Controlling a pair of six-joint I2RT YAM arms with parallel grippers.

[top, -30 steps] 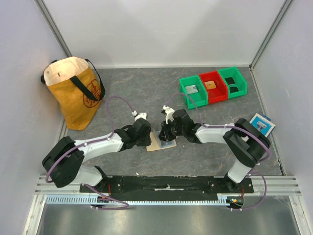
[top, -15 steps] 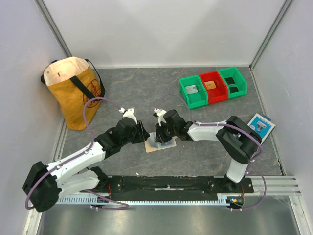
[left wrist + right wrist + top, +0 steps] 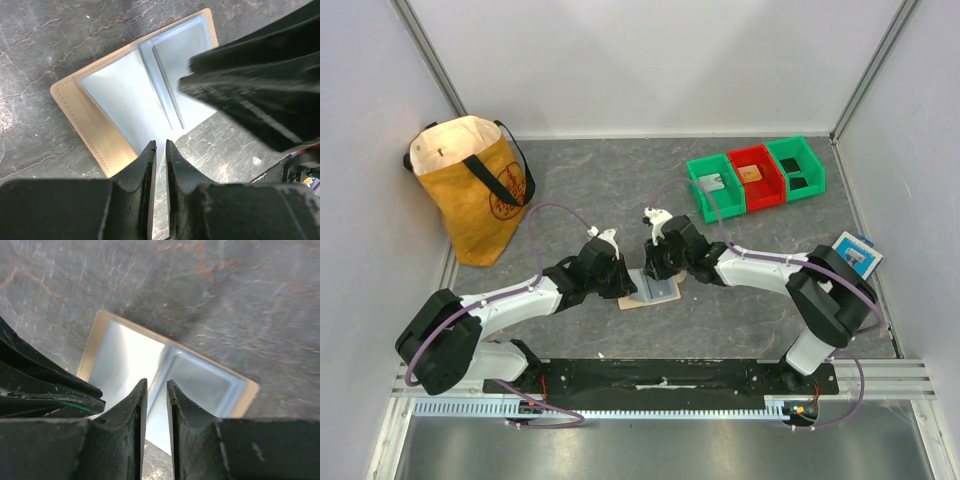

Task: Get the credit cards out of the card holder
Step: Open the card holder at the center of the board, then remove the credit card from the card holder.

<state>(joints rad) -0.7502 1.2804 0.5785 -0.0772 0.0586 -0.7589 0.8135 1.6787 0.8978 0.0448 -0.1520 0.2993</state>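
The card holder [image 3: 658, 289] lies open on the table, tan rim up and pale blue inner face showing; it also shows in the left wrist view [image 3: 125, 95] and in the right wrist view [image 3: 125, 355]. No card shows in its pockets. My left gripper [image 3: 622, 284] is shut, its tips [image 3: 160, 145] at the holder's near edge. My right gripper [image 3: 657, 268] is slightly open, its tips [image 3: 156, 382] low over the inner face. A flat orange-tan card [image 3: 752, 173] lies in the red bin and a flat black card [image 3: 797, 182] in the right green bin.
Three small bins stand at the back right: green [image 3: 717, 186], red [image 3: 756, 176], green [image 3: 796, 167]. A yellow tote bag [image 3: 472, 190] stands at the back left. A blue-and-white flat packet [image 3: 855, 253] lies at the right edge. Walls enclose three sides.
The holder went from partly open to lying open with its pale blue face up. My left gripper stayed close by the holder. My right gripper stayed over it.
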